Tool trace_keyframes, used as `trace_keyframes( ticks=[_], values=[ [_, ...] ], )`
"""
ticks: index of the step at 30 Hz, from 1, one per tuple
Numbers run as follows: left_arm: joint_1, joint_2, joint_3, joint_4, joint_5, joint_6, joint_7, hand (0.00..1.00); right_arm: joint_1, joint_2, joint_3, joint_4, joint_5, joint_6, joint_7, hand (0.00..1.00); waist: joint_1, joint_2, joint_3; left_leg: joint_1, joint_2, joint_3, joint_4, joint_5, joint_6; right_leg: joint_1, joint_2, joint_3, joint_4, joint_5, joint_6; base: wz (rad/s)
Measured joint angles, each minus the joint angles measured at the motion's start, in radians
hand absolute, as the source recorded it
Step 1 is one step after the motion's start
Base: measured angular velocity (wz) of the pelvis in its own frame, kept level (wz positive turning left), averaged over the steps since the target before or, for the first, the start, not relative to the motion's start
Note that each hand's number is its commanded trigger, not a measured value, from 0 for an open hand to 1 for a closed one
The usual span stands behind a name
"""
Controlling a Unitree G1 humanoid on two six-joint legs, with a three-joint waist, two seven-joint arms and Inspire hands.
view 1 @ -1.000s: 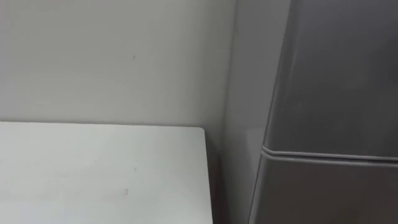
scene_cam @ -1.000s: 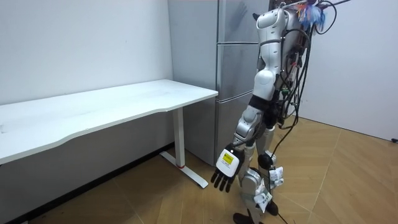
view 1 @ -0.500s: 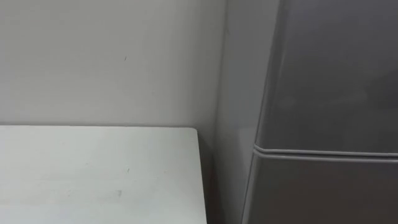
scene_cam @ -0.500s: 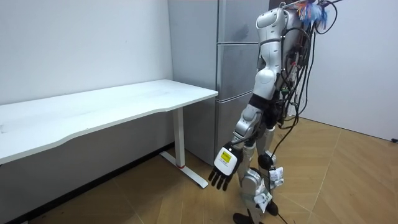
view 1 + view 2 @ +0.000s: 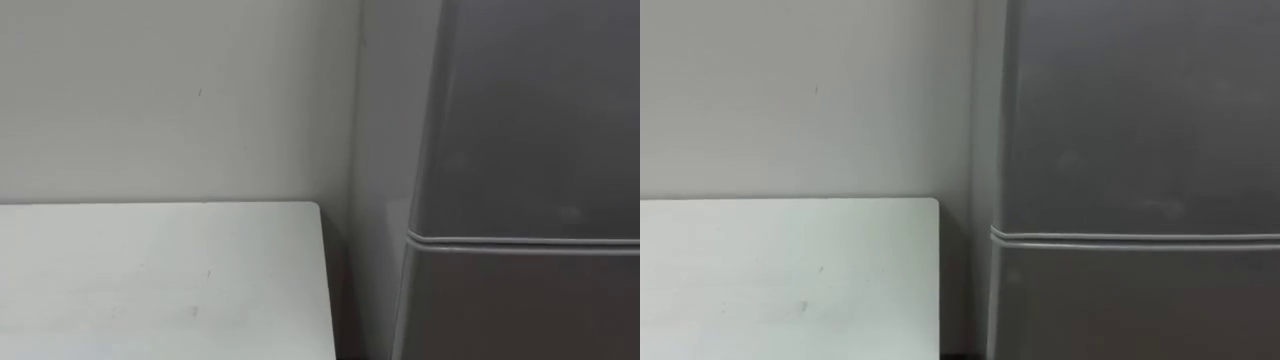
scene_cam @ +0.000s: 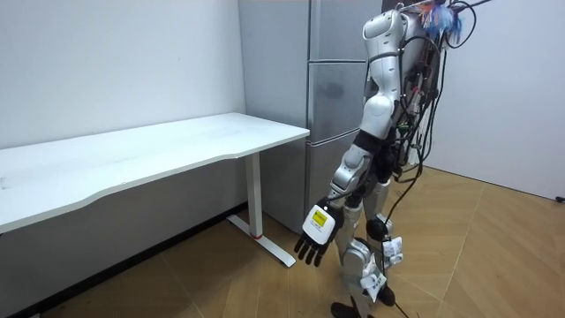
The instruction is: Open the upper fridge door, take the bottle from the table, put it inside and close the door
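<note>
Fridge (image 5: 520, 130) doors are all closed, so whatever sits inside is hidden. The eye views look straight at its grey front, where a pale seam (image 5: 520, 241) runs across between the upper door (image 5: 1140, 110) and the middle door (image 5: 1140, 300). Just to the fridge's left, a narrow dark gap apart, lies the corner of a white table (image 5: 150, 280) with a bare top, backed by a plain light wall (image 5: 170, 90).

In the room view the robot stands upright on the wooden floor (image 6: 477, 256), close before the fridge, with the table's end near its left side. Its left hand (image 6: 316, 237) hangs low beside its leg, well below the tabletop, with the fingers loosely straight, pointing downward and holding nothing. Where the bottle is, I cannot tell.
</note>
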Motion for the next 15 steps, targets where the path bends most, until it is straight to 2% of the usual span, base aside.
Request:
trace_keyframes(
  ticks=[2,7,12,15],
  values=[
    [0.006,-0.007,0.000,-0.005,0.000,0.008,0.000,0.00,0.017,0.014,0.018,0.049,0.054,0.011,0.003,0.00,0.001,0.012,-0.0001,0.000,0.000,0.002,-0.002,0.000,0.000,-0.003,-0.001,0.004,0.002,-0.001,0.000,-0.04],
    [0.025,-0.018,-0.001,-0.032,-0.002,0.015,0.000,0.00,0.027,0.016,0.060,0.187,0.117,0.026,0.041,0.00,-0.001,0.016,0.0003,0.003,-0.001,0.008,-0.002,0.000,0.000,0.002,0.000,0.006,0.003,-0.001,0.000,-0.01],
    [0.025,-0.018,-0.007,-0.037,-0.003,0.014,0.000,0.00,0.041,0.021,0.158,0.353,0.119,0.029,0.079,0.00,0.005,0.019,0.0003,0.010,0.000,0.011,0.000,0.000,0.000,0.005,0.000,0.007,0.002,-0.001,0.000,-0.01],
    [0.022,-0.021,-0.022,-0.020,-0.003,0.014,0.000,0.00,0.048,0.051,0.195,0.410,0.119,0.039,0.103,0.00,0.006,0.021,0.0018,0.015,0.000,0.015,-0.001,0.000,0.000,0.012,-0.001,0.007,0.001,-0.003,0.000,0.00]
  ],
)
